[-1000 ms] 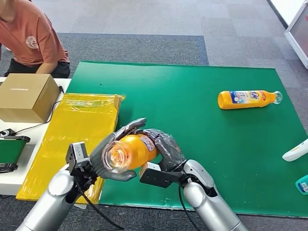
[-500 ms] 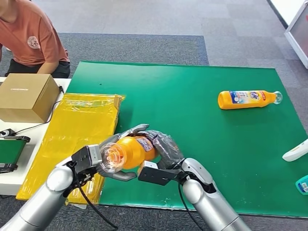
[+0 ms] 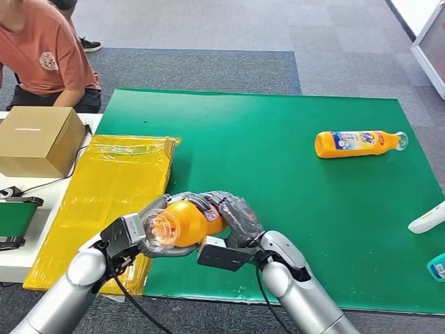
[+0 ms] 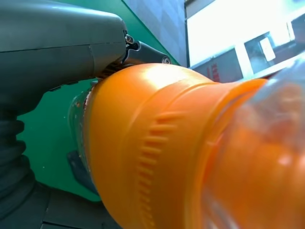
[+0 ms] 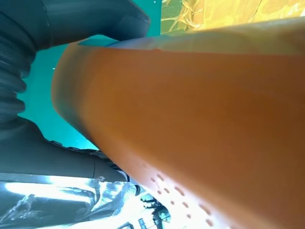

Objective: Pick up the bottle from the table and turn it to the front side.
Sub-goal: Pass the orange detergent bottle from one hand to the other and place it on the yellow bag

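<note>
Compared with a second ago, the left hand (image 3: 157,233) is seen lower and closer around the bottle (image 3: 186,221), its upper fingers no longer raised above it; the bottle is carried slightly lower and its clear neck end now points more toward the left wrist. The second bottle (image 3: 357,143) lies unmoved on the far right of the mat (image 3: 294,209).

The bottle is held by both hands above the near edge of the mat, lying roughly level. The left hand is wrapped around the neck end, with the thumb (image 4: 54,52) pressed along the orange shoulder in the left wrist view. The right hand (image 3: 236,219) is closed around the base end, its fingers curled over the body; in the right wrist view the thumb (image 5: 90,21) lies against the bottle's side.

The bottle is orange with a clear, ribbed neck section, and a strip of label is visible near the right hand's fingers. How much of the label faces up cannot be told.

A yellow bag (image 3: 105,195) lies left of the mat, a cardboard box (image 3: 39,139) beside it, and a person (image 3: 42,56) in an orange shirt sits behind the box.
</note>
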Robot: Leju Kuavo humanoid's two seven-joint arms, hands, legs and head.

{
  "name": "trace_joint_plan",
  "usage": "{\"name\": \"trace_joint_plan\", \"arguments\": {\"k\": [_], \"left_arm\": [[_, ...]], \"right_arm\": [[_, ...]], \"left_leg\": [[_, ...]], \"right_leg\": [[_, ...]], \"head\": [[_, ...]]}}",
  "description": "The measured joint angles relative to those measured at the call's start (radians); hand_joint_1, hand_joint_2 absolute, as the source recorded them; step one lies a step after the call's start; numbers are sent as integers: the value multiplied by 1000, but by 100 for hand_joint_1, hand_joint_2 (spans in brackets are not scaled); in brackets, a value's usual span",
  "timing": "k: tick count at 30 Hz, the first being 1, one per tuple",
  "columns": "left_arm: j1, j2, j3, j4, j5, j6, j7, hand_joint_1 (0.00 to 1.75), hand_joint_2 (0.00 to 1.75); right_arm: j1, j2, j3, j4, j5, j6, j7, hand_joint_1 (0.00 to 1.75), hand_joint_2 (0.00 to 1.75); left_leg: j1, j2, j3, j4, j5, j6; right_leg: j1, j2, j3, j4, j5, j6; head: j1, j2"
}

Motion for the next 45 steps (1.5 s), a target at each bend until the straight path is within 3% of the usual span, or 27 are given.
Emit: {"name": "trace_joint_plan", "arguments": {"k": [3,7,15,20,23,28,34,41,45], "left_arm": [[51,-24,33,-37,-99,91,-17,175,175],[124,-60,96,-91,-228,216,-30,175,175],[225,-110,258,-184,-614,577,-40,175,175],[269,-131,322,-173,-1032,785,106,175,175],[271,-141,362,-102,-1221,866,196,175,175],[236,-155,409,87,-1307,883,245,175,175],[151,-178,447,336,-1297,844,271,175,175],[40,-222,452,530,-1254,828,190,175,175],[7,-251,416,559,-1203,797,141,0,175]], "right_arm": [[11,0,-12,-11,8,-5,15,169,175],[29,0,-42,-39,14,-15,37,0,175],[90,-9,-175,-93,-60,-38,95,0,175],[123,-9,-264,-159,-126,-53,82,0,175],[130,-9,-299,-207,-148,-53,74,0,175],[131,-9,-315,-264,-172,-47,58,0,175],[131,-9,-311,-323,-189,-32,43,0,175],[112,-8,-253,-369,-195,-5,27,0,175],[102,-8,-216,-379,-202,-1,26,0,175]], "left_leg": [[0,0,0,0,0,0],[0,0,0,0,0,0],[0,0,-1,0,0,0],[0,0,-1,0,-1,0],[0,0,-1,0,-1,0],[0,0,-1,0,0,0],[0,0,-1,0,0,0],[-1,0,-1,0,0,0],[-1,0,-1,0,0,1]], "right_leg": [[0,0,-1,0,0,0],[0,0,-1,0,0,0],[0,0,-1,0,0,0],[0,0,-1,0,0,0],[0,0,-1,0,0,0],[0,0,-2,0,0,0],[-1,0,-1,0,0,0],[-1,0,-1,0,1,1],[-1,0,-1,0,1,1]], "head": [[0,0],[0,0],[0,0],[0,0],[0,0],[0,0],[0,0],[0,0],[0,0]]}}
